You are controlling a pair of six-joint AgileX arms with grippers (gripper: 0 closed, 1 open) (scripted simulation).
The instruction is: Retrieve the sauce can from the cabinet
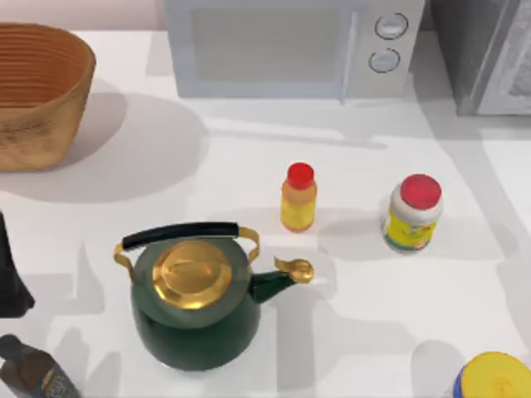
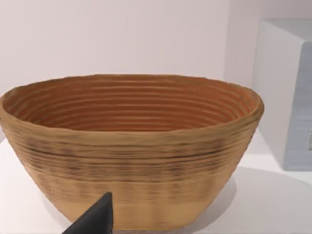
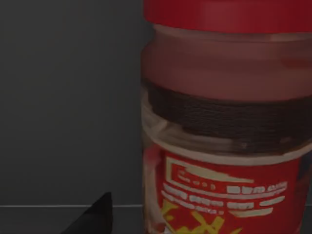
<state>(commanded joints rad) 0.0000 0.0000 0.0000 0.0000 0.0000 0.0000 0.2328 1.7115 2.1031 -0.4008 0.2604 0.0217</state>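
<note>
My right wrist camera looks close at the sauce can (image 3: 224, 131) against a dark wall; the top view has the cabinet (image 1: 485, 54) at the table's back right. My left wrist camera faces an empty basket (image 2: 131, 151).

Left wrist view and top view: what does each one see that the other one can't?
The left wrist view looks at the woven basket from the side, so you see its front wall right down to the table, with the pale room wall behind it. The top view looks down and adds the green kettle, the slim yellow bottle, the yellow-labelled jar and a corner of the grey cabinet. Both have the basket and the white microwave beside it.
</note>
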